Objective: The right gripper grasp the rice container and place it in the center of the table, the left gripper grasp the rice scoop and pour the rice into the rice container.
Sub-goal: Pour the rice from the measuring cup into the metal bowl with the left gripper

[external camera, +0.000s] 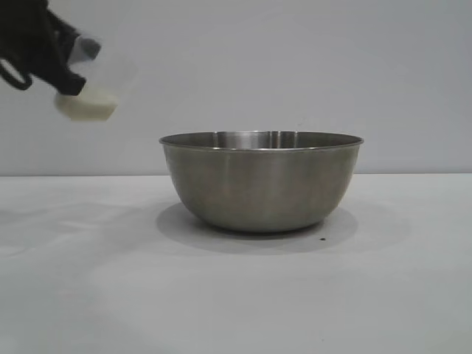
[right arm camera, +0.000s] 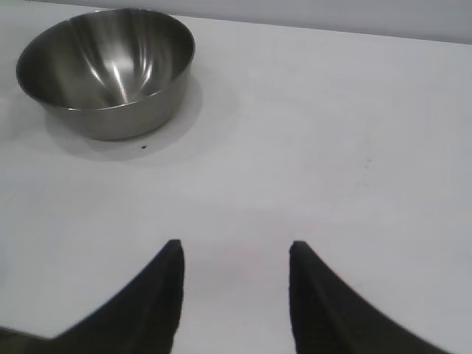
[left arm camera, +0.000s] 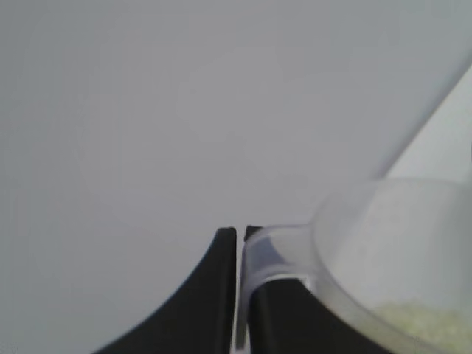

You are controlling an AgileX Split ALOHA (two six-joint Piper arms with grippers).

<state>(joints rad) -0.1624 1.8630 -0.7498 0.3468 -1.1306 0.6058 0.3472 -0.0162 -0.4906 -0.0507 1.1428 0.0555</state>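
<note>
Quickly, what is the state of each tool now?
Left tool: closed on the rice scoop handle, raised left of the rice container.
Right tool: open, empty, over the table.

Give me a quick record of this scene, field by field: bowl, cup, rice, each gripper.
bowl: steel bowl upright on the white table, inside looks empty
cup: clear plastic cup held in the air, up and to the left of the bowl, not over it
rice: pale heap inside the cup
left gripper: jaws shut on the cup's handle
right gripper: jaws open, empty, back from the bowl
</note>
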